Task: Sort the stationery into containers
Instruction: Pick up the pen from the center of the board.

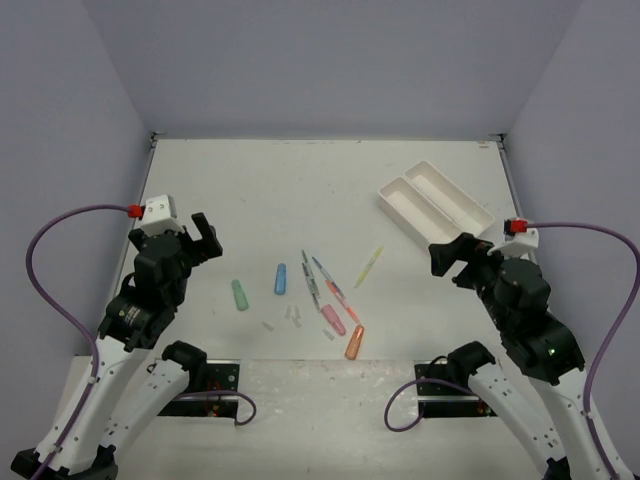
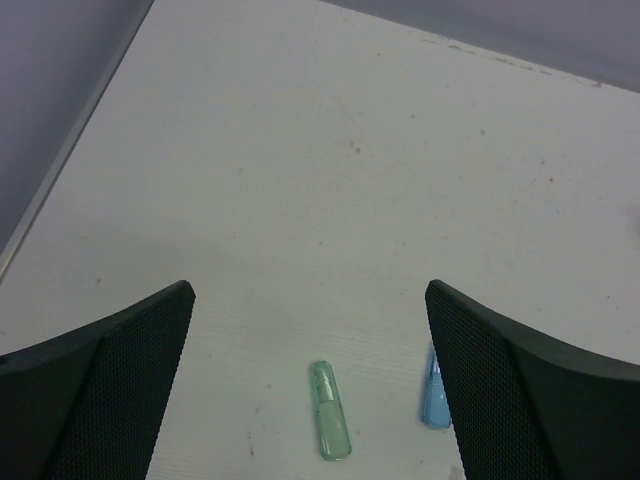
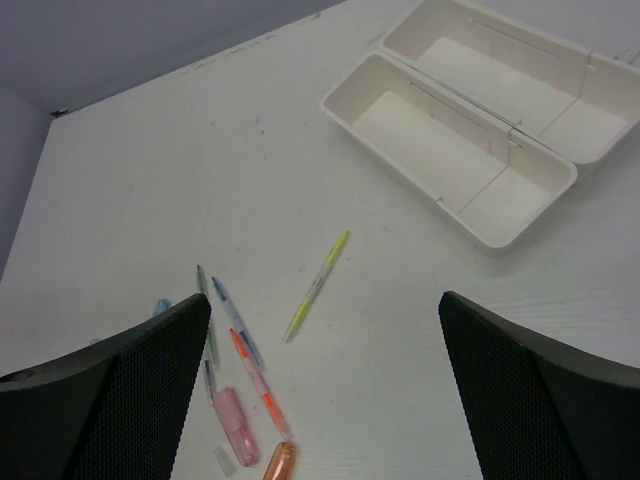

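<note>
Currently the left gripper (image 2: 308,290) and right gripper (image 3: 325,298) both gape wide and empty, green marker (image 2: 330,425) below the left's gap, yellow pen (image 3: 317,271) ahead of the right, tray (image 3: 345,115) beyond; flat, thin pens may skid from a pinch.

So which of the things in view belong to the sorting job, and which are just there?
Part of the job:
white tray, yellow pen, thin pens, green marker, blue marker, pink marker, orange marker, small clear bits.

Just there:
purple cables, table.
</note>
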Robot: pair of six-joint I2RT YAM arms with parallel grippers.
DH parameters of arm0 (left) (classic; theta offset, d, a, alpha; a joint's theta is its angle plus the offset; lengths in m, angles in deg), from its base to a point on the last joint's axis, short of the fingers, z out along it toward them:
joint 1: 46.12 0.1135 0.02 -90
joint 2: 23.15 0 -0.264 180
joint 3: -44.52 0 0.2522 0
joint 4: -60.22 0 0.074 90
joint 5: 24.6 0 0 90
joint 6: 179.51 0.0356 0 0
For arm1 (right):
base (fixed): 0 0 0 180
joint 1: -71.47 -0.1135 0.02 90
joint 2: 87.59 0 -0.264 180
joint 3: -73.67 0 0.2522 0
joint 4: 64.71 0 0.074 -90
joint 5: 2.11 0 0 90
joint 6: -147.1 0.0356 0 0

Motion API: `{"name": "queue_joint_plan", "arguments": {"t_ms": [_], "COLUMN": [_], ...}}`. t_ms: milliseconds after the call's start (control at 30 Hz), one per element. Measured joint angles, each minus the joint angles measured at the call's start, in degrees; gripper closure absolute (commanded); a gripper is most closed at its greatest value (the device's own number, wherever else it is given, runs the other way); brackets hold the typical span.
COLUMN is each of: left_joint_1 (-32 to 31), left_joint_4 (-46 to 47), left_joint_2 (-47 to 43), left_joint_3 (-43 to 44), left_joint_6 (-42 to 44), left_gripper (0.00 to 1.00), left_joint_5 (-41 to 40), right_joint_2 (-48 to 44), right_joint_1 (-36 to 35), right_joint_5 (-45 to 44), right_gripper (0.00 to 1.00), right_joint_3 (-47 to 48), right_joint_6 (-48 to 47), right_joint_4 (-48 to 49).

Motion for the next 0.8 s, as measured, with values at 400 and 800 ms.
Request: {"name": "queue_joint_plan", "arguments": {"t_ms": [400, 800], "left_joint_1": [0.00, 0.71], "left_joint_4": [0.00, 0.35], "left_joint_2": [0.26, 2.37], "left_joint_3": [-0.02, -0.45], "left_joint_6": [-0.10, -1.60], "left_gripper": [0.00, 0.00], "left_joint_5": [0.35, 2.71], "right_joint_2": [-1.80, 43.58], "right_joint_1": [0.00, -7.86], "right_joint_5": [11.75, 4.96], "right_gripper": [0.01, 0.16], "right_joint_3": [-4.20, 9.87], "right_joint_6": [2.15, 12.42], "right_joint_4": [11.48, 11.70]}}
